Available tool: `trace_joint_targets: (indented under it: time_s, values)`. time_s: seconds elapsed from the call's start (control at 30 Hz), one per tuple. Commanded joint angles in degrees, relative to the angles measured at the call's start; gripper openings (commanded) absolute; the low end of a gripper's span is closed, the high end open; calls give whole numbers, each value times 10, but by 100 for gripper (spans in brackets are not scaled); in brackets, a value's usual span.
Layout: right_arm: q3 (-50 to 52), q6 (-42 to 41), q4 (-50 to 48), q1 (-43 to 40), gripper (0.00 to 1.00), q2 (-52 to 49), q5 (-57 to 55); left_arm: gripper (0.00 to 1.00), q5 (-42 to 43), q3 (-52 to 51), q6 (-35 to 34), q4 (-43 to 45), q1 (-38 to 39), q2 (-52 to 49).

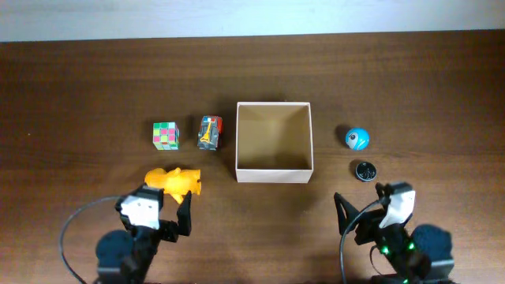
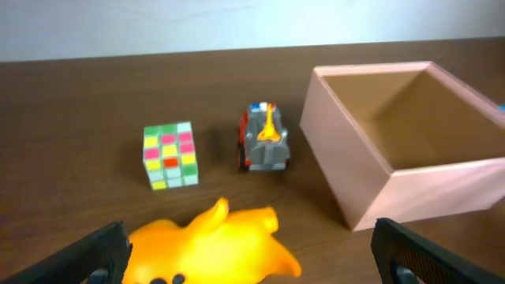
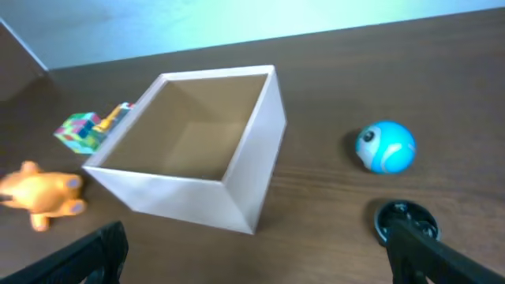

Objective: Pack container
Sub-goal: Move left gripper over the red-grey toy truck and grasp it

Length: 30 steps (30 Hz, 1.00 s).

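While both arms move at the near edge of the table [image 1: 79,95], the left gripper [image 1: 158,207] spreads wide, holding nothing, just in front of an orange toy [image 1: 175,180]. The right gripper [image 1: 363,201] gapes equally wide near a small black disc [image 1: 364,170]. Beyond, the container [image 1: 274,175] stands open-topped at mid-table. Strips of wood part it from a toy truck [image 1: 209,132] and colour cube [image 1: 165,135] on the left and a blue ball [image 1: 357,139] on the right.

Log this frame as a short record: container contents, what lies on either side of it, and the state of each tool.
container: open top, empty
left of it: toy car, cube, orange toy
right of it: blue ball, black disc
left tool: open, empty, just in front of the orange toy
right tool: open, empty, just in front of the black disc
packed: nothing yet
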<state>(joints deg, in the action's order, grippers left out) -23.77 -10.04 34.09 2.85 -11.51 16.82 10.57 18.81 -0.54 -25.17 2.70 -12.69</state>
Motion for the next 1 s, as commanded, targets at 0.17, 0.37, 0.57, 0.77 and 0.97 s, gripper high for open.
trace_joint_targets:
  time_s: [0.17, 0.37, 0.57, 0.77, 0.97]
  values:
    - [-298, 23, 146, -4, 99, -308, -40, 99, 20, 296, 3, -148, -2, -282]
    - [-498, 23, 292, -28, 99, -518, -59, 99, 21, 496, 37, -276, -3, -487]
    - [-558, 20, 359, -106, 99, -656, -35, 99, 22, 559, 39, -280, -2, -607]
    - [-558, 20, 379, -192, 99, -751, -33, 99, 23, 559, 36, -271, -3, -667]
    - [-559, 20, 386, -236, 99, -810, -31, 99, 22, 610, -8, -286, -14, -759]
